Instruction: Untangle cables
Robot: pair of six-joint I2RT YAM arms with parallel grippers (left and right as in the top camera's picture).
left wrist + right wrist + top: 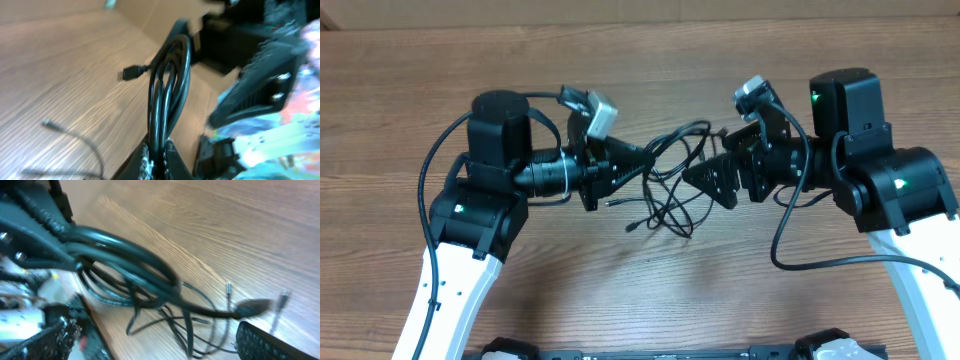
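Observation:
The cables (672, 192) are thin black cords in a loose tangle held up above the wooden table between my two arms. My left gripper (638, 165) points right and is shut on a few looped strands (167, 75), which rise from its jaws (159, 159). A small plug (129, 73) sticks out to the left of the loop. My right gripper (693, 177) points left at the tangle's right side. Its fingers are spread wide (160, 347), with loose strands (190, 325) and small plug ends hanging above the table between and beyond them. It holds nothing. The left gripper's jaws (35, 227) show clamped on the loop (130, 265).
The wooden table (410, 70) shows all round the tangle. Thicker black wires (435, 160) fixed to the arms (790, 240) hang beside the right arm and arch over the left arm. The two grippers are close together, nearly tip to tip.

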